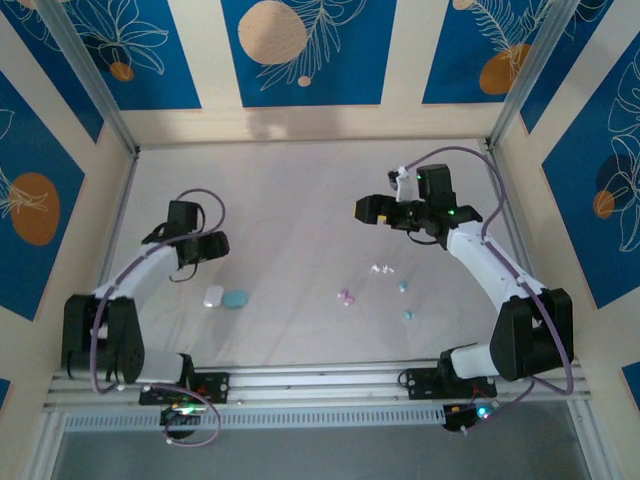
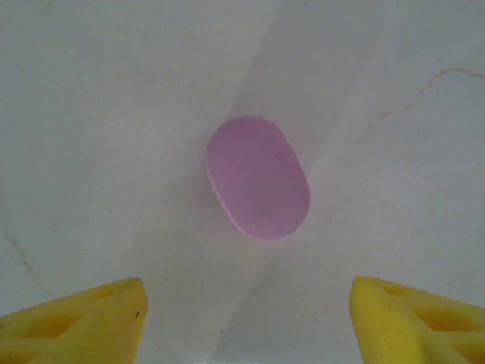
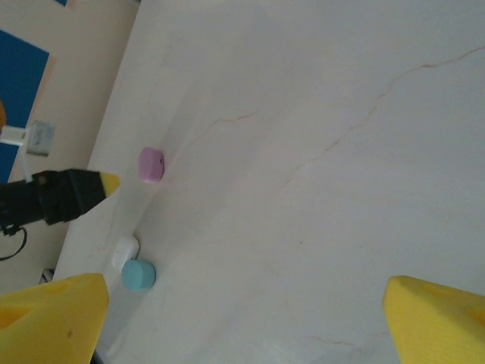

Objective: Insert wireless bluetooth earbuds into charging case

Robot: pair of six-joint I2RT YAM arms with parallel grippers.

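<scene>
A shut pink charging case (image 2: 258, 177) lies flat on the white table, straight below my left gripper (image 2: 246, 322). Its yellow fingers (image 2: 76, 322) stand wide apart, short of the case, with nothing between them. In the top view the left gripper (image 1: 210, 246) hangs over the table's left side. The tiny earbuds lie in the middle right: a white pair (image 1: 380, 268), a pink pair (image 1: 346, 297) and two teal ones (image 1: 403, 286) apart. My right gripper (image 1: 364, 209) hovers open behind them, high above bare table. From its wrist the pink case (image 3: 151, 164) sits beside the left arm's fingertip (image 3: 110, 182).
A white case (image 1: 213, 296) and a teal case (image 1: 236, 299) lie touching side by side near the left arm, also seen from the right wrist as white case (image 3: 124, 250) and teal case (image 3: 139, 274). Walls fence the table on three sides.
</scene>
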